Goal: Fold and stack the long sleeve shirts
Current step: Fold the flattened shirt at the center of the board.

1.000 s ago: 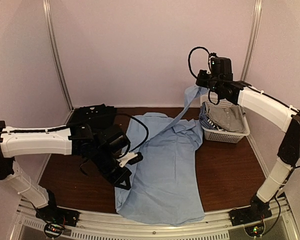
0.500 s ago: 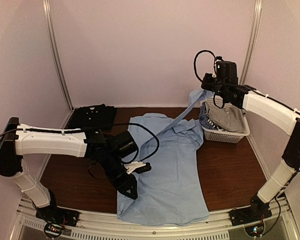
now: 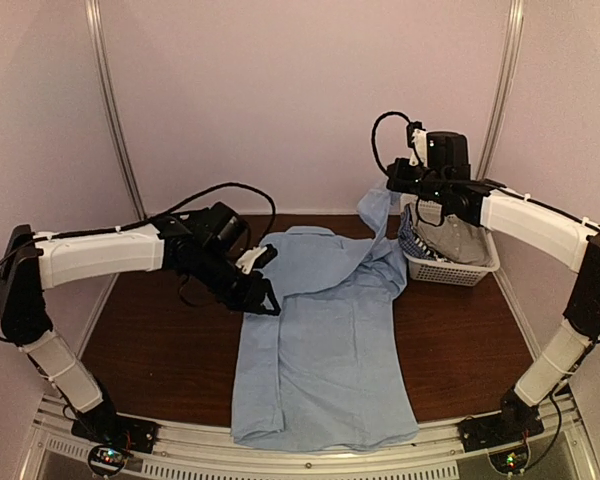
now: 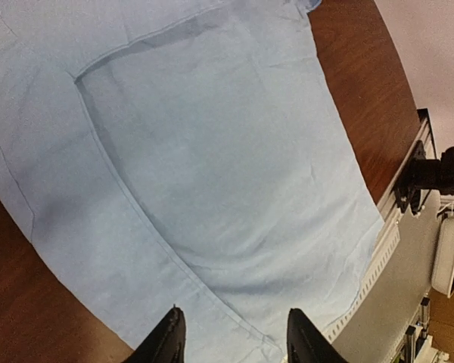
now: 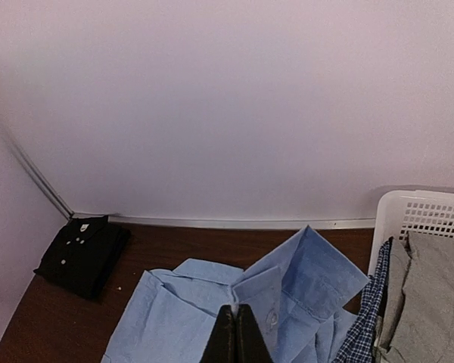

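Observation:
The light blue shirt (image 3: 325, 340) lies spread on the brown table, collar toward the back, hem at the near edge. It fills the left wrist view (image 4: 212, 151). My left gripper (image 3: 264, 298) is open and empty, hovering over the shirt's left edge near the shoulder; its fingertips (image 4: 170, 340) show above the cloth. My right gripper (image 3: 394, 186) is shut on the light blue shirt's left sleeve (image 5: 303, 280) and holds its cuff end up beside the basket. The black shirt (image 5: 79, 257) lies folded at the back left corner; in the top view my left arm hides it.
A white lattice basket (image 3: 450, 270) stands at the back right, holding grey and checked clothes (image 5: 431, 302). Walls close the back and sides. A metal rail (image 3: 310, 455) runs along the near edge, with both arm bases on it.
My left gripper moved from the shirt's lower left edge back toward its left shoulder; that side now lies flatter. My right gripper shifted left with the sleeve, which hangs slacker.

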Controlling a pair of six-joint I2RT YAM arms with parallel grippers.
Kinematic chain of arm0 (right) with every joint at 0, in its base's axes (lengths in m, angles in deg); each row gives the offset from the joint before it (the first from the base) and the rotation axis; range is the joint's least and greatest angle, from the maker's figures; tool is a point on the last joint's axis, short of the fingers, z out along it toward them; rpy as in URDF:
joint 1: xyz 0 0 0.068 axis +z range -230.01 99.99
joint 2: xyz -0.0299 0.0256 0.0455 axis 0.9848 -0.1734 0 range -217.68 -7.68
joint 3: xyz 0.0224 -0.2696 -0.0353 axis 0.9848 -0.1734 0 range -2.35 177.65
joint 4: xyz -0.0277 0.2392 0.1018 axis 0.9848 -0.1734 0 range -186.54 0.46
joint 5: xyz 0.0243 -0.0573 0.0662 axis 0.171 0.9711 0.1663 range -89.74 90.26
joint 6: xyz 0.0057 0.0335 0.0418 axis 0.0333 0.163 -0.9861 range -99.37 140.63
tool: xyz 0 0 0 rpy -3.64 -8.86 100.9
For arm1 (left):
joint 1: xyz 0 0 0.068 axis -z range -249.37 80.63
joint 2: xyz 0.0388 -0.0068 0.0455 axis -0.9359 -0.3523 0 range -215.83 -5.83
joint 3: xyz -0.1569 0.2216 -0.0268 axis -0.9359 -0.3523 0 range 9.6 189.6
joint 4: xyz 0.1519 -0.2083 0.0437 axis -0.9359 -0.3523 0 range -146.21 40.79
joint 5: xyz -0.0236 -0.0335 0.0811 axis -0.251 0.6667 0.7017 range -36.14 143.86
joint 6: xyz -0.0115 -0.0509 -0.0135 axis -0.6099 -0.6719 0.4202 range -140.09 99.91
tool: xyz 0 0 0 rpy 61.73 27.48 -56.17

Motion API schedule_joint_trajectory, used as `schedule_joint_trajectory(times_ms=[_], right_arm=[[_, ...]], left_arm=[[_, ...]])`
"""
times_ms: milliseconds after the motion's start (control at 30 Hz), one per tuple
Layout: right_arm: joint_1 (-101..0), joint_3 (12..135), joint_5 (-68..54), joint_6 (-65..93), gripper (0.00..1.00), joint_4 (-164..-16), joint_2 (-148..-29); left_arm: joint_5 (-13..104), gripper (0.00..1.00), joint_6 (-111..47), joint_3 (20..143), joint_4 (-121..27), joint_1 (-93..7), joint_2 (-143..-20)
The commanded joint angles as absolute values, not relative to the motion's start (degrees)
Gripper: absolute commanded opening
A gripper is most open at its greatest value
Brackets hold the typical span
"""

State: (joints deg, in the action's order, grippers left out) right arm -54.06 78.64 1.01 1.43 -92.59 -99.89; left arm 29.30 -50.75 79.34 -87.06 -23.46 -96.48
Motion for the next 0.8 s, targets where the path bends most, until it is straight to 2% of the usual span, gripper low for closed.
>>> schedule_joint_trajectory(times_ms=[0,200,333,533,767], right_arm=[[-52.2,77.9,-6.3,2.6,0.00,-89.7,-100.9],[-49.5,77.5,-13.0,4.7,0.00,-89.7,-101.6],[-45.7,75.8,-17.0,6.1,0.00,-87.5,-101.5],[-36.0,70.9,-22.5,6.5,0.00,-84.5,-102.6],[-25.7,63.3,-27.7,4.6,0.00,-78.5,-105.2]], left_arm=[[31.7,0.46,-51.1,81.6,-78.0,-27.3,-106.8],[33.6,0.43,-50.6,87.6,-73.3,-33.6,-117.9],[33.1,0.42,-51.2,89.5,-72.1,-36.7,-121.0],[33.5,0.42,-52.5,86.7,-72.4,-39.4,-115.9],[34.0,0.43,-53.5,77.2,-72.8,-41.2,-106.8]])
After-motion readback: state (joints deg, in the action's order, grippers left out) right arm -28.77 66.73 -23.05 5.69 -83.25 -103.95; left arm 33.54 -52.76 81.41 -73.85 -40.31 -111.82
